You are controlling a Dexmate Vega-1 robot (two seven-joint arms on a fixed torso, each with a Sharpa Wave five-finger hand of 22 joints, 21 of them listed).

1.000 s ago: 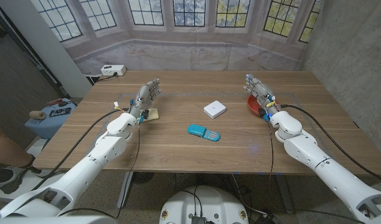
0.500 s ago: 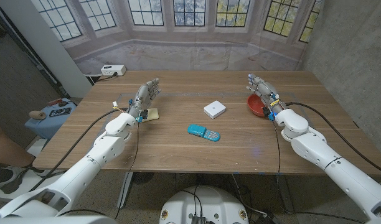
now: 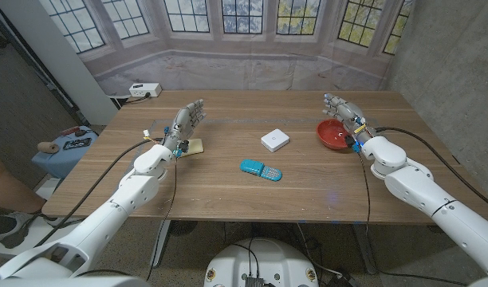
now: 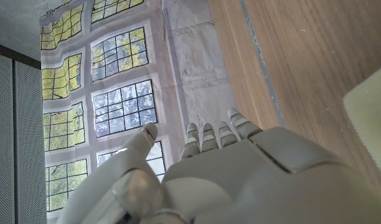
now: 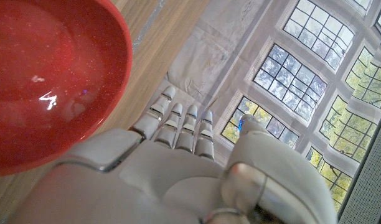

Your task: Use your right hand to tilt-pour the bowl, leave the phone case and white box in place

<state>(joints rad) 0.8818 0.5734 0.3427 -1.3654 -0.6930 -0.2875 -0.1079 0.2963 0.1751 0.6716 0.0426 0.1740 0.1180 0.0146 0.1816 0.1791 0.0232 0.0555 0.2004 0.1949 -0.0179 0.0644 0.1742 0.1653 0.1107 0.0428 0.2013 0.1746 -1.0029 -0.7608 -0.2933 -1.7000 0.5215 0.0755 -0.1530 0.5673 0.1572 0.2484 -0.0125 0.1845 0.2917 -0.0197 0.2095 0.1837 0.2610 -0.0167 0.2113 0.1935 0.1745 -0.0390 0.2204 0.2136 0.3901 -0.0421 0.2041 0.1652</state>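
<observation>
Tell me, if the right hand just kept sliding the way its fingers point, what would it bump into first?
Probably nothing on the table. The right hand points toward the far edge, with the red bowl beside it, not ahead. Its path looks free up to the table's far edge, though depth is hard to judge.

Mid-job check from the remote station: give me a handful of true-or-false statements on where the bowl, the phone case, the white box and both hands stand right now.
1. The right hand grips the red bowl. False: it stands beside the bowl's right rim, holding nothing.
2. The bowl sits upright on the table. True.
3. The white box lies inside the bowl. False: it lies on the table, to the left of the bowl and apart from it.
4. The blue phone case lies nearer the robot than the white box. True.
5. The left hand holds the phone case. False: it is up at the table's left side, holding nothing, next to a small tan pad.
</observation>
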